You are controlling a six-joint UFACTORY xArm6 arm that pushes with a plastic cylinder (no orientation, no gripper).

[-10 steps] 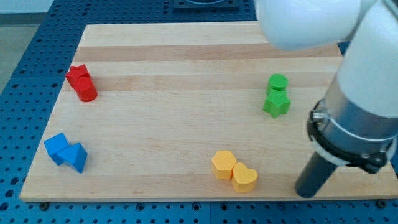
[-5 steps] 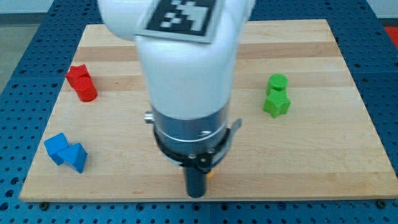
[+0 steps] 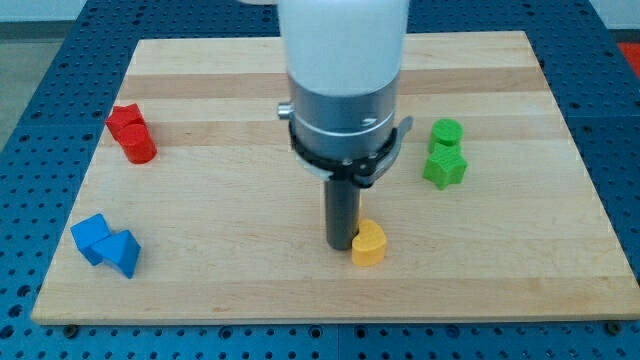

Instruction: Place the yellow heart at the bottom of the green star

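The yellow heart (image 3: 368, 243) lies on the wooden board (image 3: 250, 90), low in the middle. My tip (image 3: 340, 246) stands right against the heart's left side. The green star (image 3: 444, 167) lies up and to the right of the heart, well apart from it. A second green block (image 3: 447, 132) touches the star's top side. The arm's white and grey body hides the board behind the rod.
Two red blocks (image 3: 131, 134) sit together at the view's left, toward the top. Two blue blocks (image 3: 105, 244) sit together at the lower left. The board's bottom edge (image 3: 330, 319) runs a little below the heart.
The arm swept from the lower right to the left over the yellow blocks, then moved up and right. The yellow heart now lies higher and further left. The second yellow block barely shows now.
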